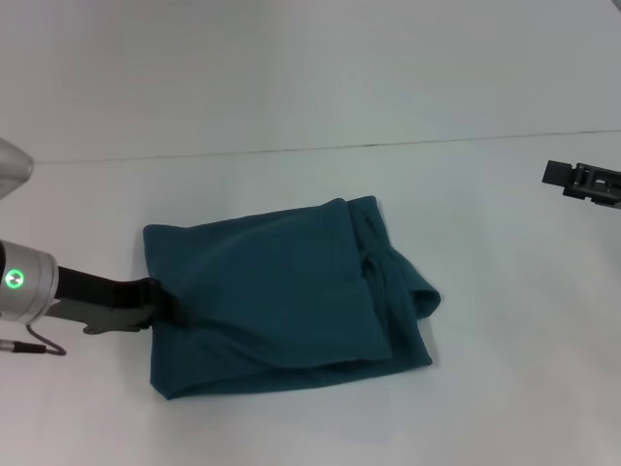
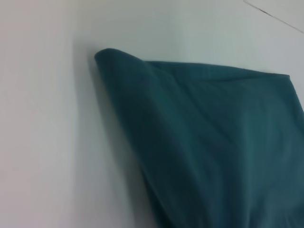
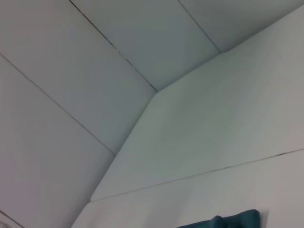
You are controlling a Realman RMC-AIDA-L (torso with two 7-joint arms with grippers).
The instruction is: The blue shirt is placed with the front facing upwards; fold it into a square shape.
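Left pincer (image 1: 160, 299) at folded shirt (image 1: 281, 291) edge, grip indiscernible; right pincer (image 1: 582, 182) parked, state indiscernible. Risk: careless withdrawal drags fold open.

You're looking at a bare test space, a lab by the look of it; a plain white worktop (image 1: 505, 320) runs wide in front of you; behind it, a blank pale panelled wall (image 3: 95, 71) with thin seams; nothing homely anywhere.

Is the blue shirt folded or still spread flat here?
Folded. The dark teal-blue cotton shirt lies as a compact, roughly square bundle with layered edges; no sleeves or lettering show. The left gripper is at its edge.
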